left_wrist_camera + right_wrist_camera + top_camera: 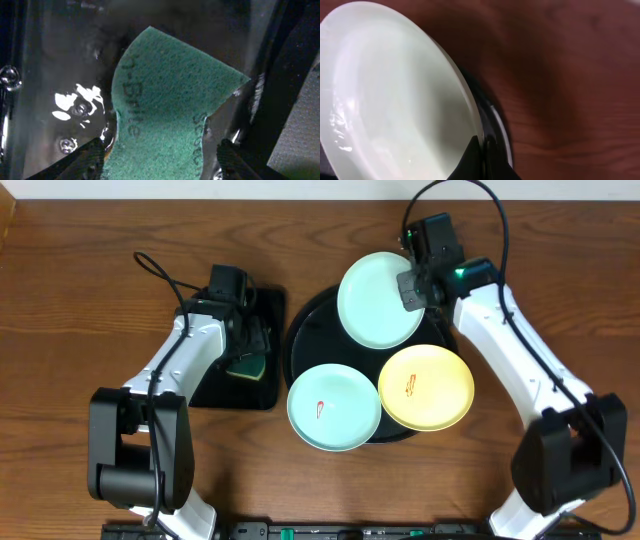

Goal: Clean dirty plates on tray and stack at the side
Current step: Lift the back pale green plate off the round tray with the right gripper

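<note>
My right gripper (413,286) (483,150) is shut on the right rim of a pale mint-blue plate (378,300) (395,100) with no smear showing, held over the back of the round black tray (298,340) (499,127). A second mint-blue plate (335,407) with a red-orange smear sits at the tray's front left. A yellow plate (427,387) with a red-orange smear sits at its front right. My left gripper (250,338) (162,157) is open, its fingers on either side of a green scouring sponge (244,365) (170,110).
The sponge lies in a smaller rectangular black tray (268,305) (60,60) to the left of the round tray; its surface looks wet. Bare wooden table (80,300) lies around both trays.
</note>
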Controlling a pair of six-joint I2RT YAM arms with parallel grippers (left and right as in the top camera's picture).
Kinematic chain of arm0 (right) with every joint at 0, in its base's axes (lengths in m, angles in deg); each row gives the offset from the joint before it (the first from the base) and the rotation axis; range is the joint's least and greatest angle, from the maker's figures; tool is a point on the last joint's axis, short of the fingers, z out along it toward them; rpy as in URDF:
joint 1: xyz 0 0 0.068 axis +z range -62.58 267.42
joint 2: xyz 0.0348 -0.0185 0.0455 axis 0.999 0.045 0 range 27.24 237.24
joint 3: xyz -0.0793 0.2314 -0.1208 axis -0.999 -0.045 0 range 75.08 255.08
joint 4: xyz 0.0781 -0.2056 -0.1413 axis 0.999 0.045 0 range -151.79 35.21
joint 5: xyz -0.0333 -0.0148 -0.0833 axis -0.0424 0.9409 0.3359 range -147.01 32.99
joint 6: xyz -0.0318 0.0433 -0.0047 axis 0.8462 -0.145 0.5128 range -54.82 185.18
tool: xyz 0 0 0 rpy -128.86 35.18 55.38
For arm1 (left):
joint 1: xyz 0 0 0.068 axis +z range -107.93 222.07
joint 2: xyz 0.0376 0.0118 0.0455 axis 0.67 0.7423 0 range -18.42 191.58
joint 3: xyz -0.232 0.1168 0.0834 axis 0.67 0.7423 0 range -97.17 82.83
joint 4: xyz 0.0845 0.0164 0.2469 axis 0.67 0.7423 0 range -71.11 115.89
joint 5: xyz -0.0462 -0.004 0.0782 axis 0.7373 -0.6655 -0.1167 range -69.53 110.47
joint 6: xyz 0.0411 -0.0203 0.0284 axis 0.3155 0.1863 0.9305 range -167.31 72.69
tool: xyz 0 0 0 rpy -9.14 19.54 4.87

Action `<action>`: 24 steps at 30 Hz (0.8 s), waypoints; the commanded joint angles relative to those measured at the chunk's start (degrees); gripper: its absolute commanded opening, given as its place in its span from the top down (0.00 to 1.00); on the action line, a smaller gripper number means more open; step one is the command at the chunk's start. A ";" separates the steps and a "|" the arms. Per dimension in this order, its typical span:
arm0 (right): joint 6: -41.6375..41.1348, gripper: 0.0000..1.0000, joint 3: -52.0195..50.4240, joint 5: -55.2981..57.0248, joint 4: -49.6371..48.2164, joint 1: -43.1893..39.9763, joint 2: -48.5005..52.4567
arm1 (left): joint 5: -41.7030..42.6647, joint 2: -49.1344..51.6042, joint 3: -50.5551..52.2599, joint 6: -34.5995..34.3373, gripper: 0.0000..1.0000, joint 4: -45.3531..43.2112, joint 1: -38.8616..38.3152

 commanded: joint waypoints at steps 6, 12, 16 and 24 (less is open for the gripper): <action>7.30 0.99 -0.09 23.54 0.02 8.44 -3.61 | -0.61 -3.28 0.15 0.33 0.23 1.66 0.24; 7.45 0.99 -0.09 37.44 -0.13 15.37 -3.61 | -0.63 -3.37 0.15 0.33 0.18 2.75 0.24; 7.45 0.99 -0.09 42.62 0.07 19.06 -3.61 | -0.63 -3.37 0.15 0.33 0.17 2.95 0.24; 7.43 0.99 -0.09 49.66 0.04 23.19 -3.61 | -0.63 -3.37 0.15 0.33 0.16 2.95 0.24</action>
